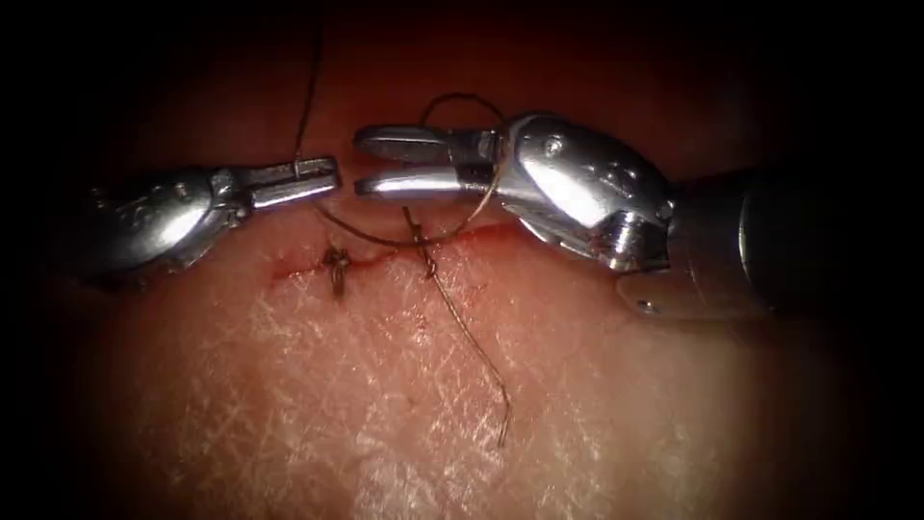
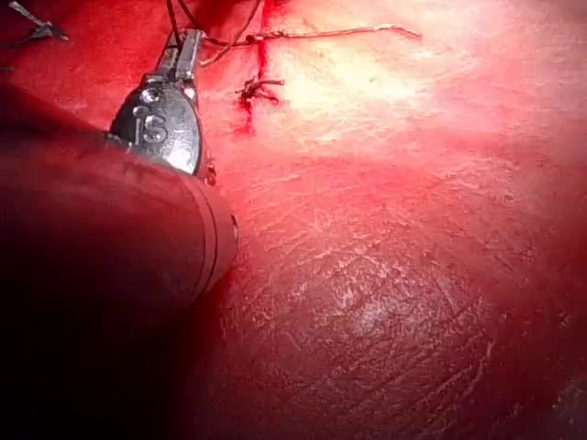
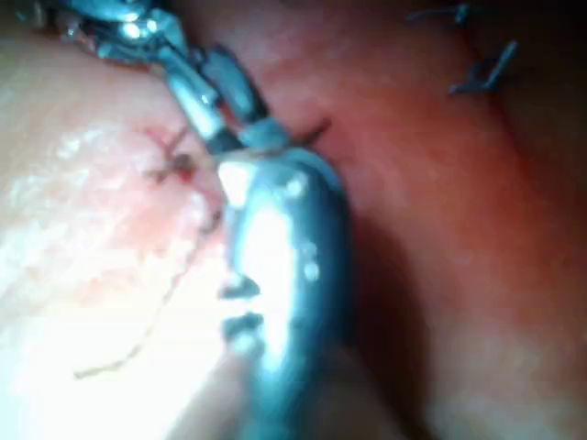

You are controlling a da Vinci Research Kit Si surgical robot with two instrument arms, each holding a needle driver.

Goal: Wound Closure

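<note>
The cut runs across the tissue. At its left end sits a tied knot. A second stitch lies to the right of it, and its loose tail trails down over the tissue. My left tool is shut on the thread, which rises from its jaws. Facing it tip to tip, my right tool stands open with nothing between its jaws. A loop of thread is wound around the right tool behind the jaws. The left wrist view has the left tool, the knot and the tail.
Red fluid lines the cut near the knot. In the right wrist view the right tool's body lies over the tissue, with older cut stitch ends farther off. The thread tail lies loose on the pale skin.
</note>
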